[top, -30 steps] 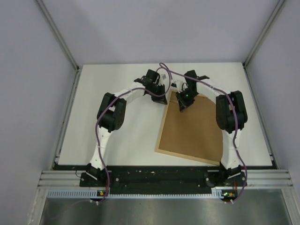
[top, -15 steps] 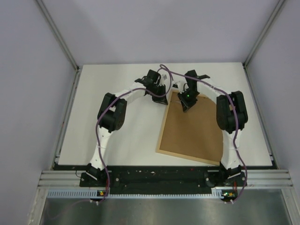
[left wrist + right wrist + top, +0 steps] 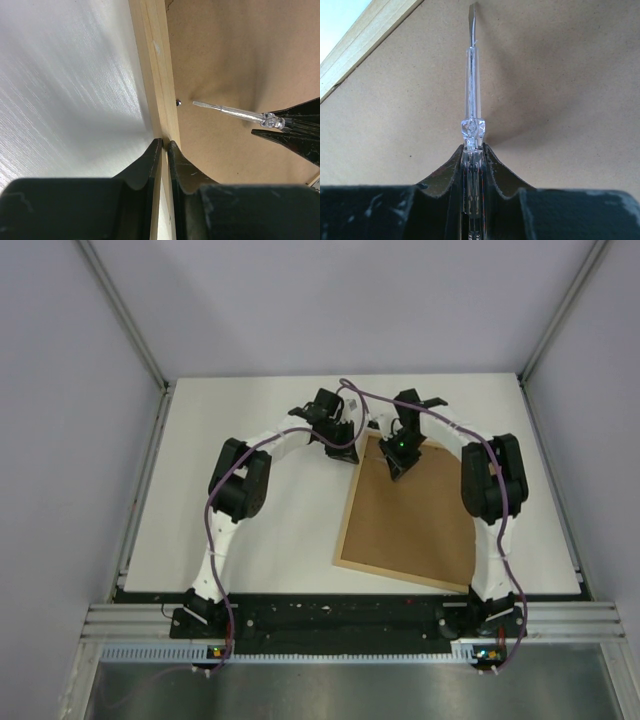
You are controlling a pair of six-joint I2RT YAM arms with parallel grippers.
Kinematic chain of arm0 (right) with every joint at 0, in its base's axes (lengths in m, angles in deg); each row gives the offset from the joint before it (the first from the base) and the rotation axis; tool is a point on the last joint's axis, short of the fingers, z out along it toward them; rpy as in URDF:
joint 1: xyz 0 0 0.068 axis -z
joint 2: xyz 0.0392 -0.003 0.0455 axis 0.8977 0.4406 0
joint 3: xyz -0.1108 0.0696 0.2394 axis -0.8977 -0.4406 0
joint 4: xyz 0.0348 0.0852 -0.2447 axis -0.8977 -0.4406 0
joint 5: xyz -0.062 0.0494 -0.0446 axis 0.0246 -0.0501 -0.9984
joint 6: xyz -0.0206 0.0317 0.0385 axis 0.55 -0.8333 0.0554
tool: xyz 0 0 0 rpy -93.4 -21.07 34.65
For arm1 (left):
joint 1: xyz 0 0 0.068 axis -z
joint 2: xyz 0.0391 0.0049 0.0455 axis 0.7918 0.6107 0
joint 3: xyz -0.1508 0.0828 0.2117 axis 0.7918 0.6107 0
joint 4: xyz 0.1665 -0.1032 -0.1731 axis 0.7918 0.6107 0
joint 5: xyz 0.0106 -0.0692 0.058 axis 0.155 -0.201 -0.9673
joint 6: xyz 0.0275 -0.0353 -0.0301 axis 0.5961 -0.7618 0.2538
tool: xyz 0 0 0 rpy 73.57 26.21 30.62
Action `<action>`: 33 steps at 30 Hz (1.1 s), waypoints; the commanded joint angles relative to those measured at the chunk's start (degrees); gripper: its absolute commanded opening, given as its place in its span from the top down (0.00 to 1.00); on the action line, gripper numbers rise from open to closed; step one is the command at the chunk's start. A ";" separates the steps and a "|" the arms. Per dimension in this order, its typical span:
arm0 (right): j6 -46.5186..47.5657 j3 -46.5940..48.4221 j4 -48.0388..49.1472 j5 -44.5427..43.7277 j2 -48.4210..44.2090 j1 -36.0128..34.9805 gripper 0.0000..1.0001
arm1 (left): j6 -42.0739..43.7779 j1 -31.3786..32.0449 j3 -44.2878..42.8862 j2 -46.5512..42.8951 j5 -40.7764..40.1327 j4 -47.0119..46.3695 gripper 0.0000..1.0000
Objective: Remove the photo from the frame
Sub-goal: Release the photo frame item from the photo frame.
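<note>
The frame lay back-up on the desk, right of centre, with its brown fibreboard showing and its front hidden beneath. The left claw, shut, pressed on its light-wood rail near a small metal pin. The right claw gripped a clear screwdriver, blade tip at the fibreboard, the handle's end cut off from view.

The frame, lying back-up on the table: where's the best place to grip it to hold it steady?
Grip the light-wood rail of the frame, from above at its outer edge. It lies flat, so the broad fibreboard back offers nothing to pinch; the narrow rail fits between jaws.
</note>
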 commanded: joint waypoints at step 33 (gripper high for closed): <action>1.72 6.55 2.79 2.12 10.18 -4.55 1.00 | 1.01 2.52 -1.20 1.67 1.71 1.28 0.86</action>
